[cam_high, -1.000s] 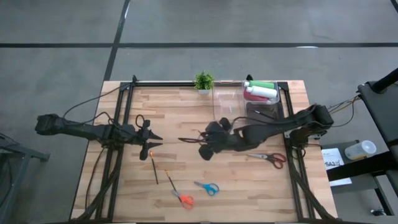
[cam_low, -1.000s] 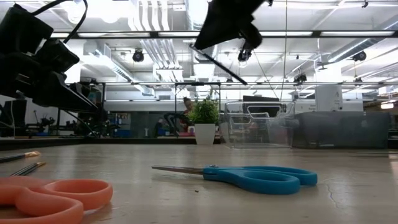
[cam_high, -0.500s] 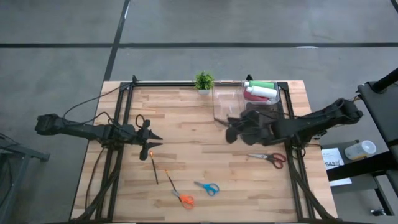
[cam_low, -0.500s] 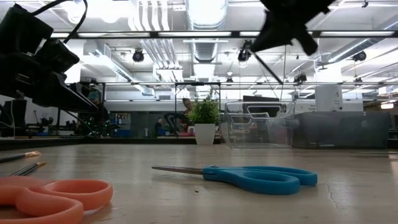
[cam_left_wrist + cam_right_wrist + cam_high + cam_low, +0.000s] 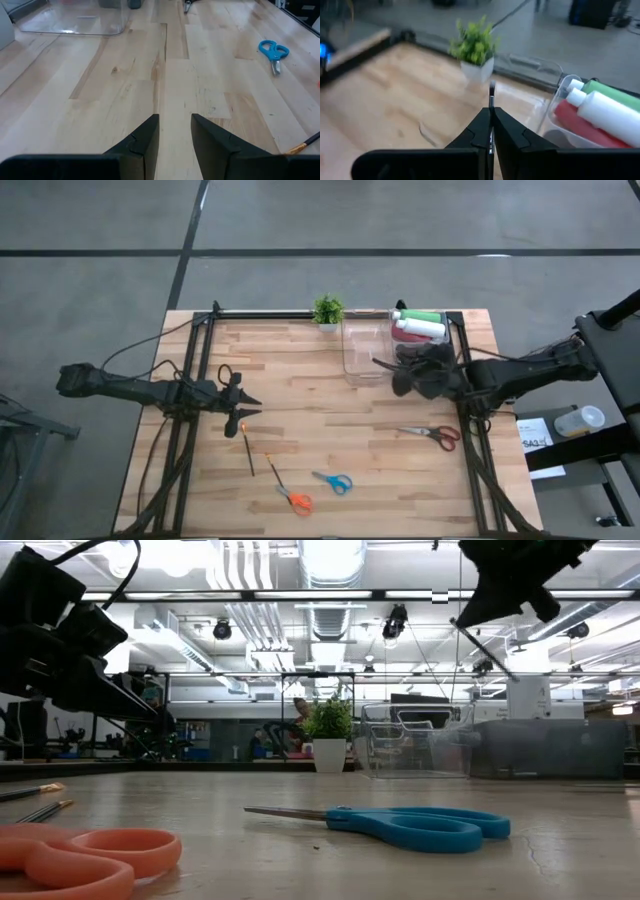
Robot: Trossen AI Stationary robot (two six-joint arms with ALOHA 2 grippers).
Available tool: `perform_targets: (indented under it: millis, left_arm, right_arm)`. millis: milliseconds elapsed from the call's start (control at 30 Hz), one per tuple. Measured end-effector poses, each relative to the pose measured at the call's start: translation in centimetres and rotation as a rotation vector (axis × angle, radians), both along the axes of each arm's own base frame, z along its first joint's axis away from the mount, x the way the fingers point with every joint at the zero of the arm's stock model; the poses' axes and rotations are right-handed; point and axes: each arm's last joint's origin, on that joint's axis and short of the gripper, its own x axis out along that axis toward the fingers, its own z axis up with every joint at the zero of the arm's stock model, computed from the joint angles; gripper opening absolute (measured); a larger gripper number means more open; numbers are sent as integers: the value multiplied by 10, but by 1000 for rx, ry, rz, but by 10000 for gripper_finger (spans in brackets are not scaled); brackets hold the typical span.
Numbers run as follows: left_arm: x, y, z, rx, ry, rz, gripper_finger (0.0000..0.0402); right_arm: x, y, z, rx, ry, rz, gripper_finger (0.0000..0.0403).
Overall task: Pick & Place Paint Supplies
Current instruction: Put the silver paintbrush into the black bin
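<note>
Right gripper [image 5: 491, 131] pinched shut on a thin paintbrush [image 5: 491, 95] — best released low inside the clear bin [image 5: 365, 350].

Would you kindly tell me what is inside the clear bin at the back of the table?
The clear bin holds green, white and red bottles. The right end effector, shut on a brush, hovers above and covers part of the bin's floor.

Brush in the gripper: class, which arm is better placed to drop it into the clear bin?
Right. The right gripper is shut on the brush beside the clear bin; the left gripper waits far across the table.
</note>
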Motion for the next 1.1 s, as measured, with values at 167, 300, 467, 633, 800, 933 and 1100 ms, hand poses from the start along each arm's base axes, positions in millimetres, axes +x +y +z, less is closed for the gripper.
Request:
perform_targets:
  millis: [167,300,467,633,800,933,1100]
  left_arm:
    - [0,0,0,0,0,0,122]
    - [0,0,0,0,0,0,122]
    - [0,0,0,0,0,0,122]
    - [0,0,0,0,0,0,122]
    - [0,0,0,0,0,0,122]
    - [0,0,0,0,0,0,122]
    - [0,0,0,0,0,0,122]
  right_arm:
    - [-21,-13,15,84,210,43,13]
    - [-33,-21,26,188,394,62,13]
    - [-30,-27,35,115,657,186,13]
    - [-16,-33,26,58,942,425,13]
    - [-7,-49,9,96,1096,475,13]
    - [-1,-64,-6,148,1144,540,13]
    - [4,-79,-21,165,1139,556,13]
